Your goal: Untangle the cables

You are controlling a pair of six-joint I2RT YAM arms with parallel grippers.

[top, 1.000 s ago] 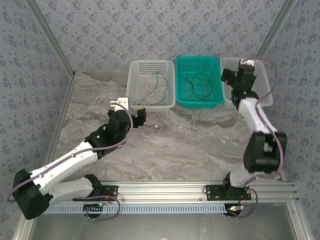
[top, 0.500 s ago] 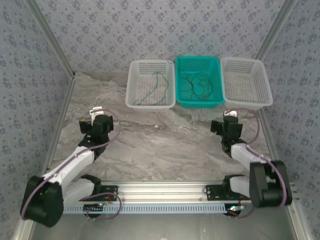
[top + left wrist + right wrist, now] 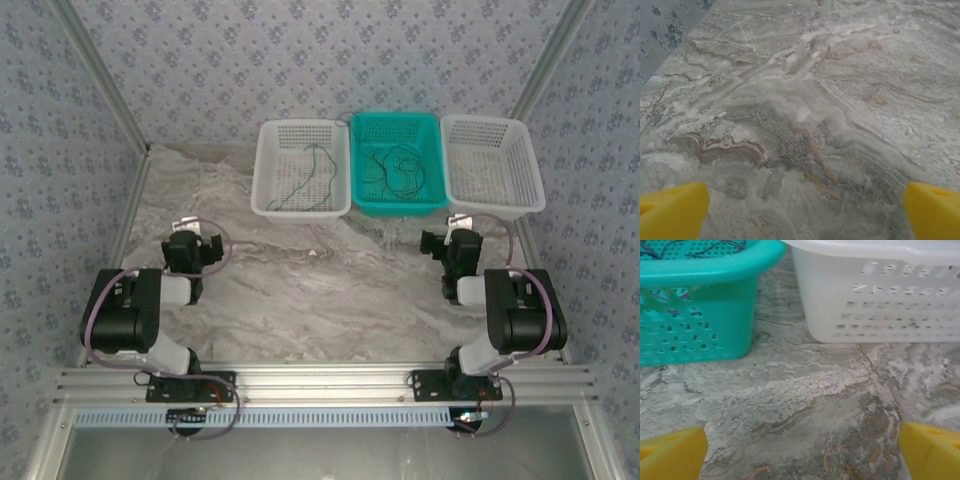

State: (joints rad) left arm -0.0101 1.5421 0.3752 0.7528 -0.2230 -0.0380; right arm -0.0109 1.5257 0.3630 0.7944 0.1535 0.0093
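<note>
Both arms have drawn back from the baskets over the last second and now sit folded over their bases, on the near side of the teal perforated plastic basket (image 3: 395,203). Your left gripper (image 3: 186,247) hangs over the grey marbled counter (image 3: 320,290), well off to the near left of the teal basket. In its wrist view, its yellow fingertips (image 3: 671,212) sit in opposite bottom corners with bare counter between them, so you can read this gripper as spread wide. Your right gripper (image 3: 455,245) is just near and right of the teal basket, facing its front wall. Its fingertips (image 3: 671,452) are likewise set far apart, with counter showing between them.

Look inside the teal basket for the tangle of thin dark green and bluish-purple cables (image 3: 395,165), looped over one another on its floor. A single thin dark green cable (image 3: 315,175) lies in the white perforated plastic basket (image 3: 262,170) just beside the teal basket's left side. A second white perforated plastic basket (image 3: 495,165) stands just beside the teal basket's right side.
</note>
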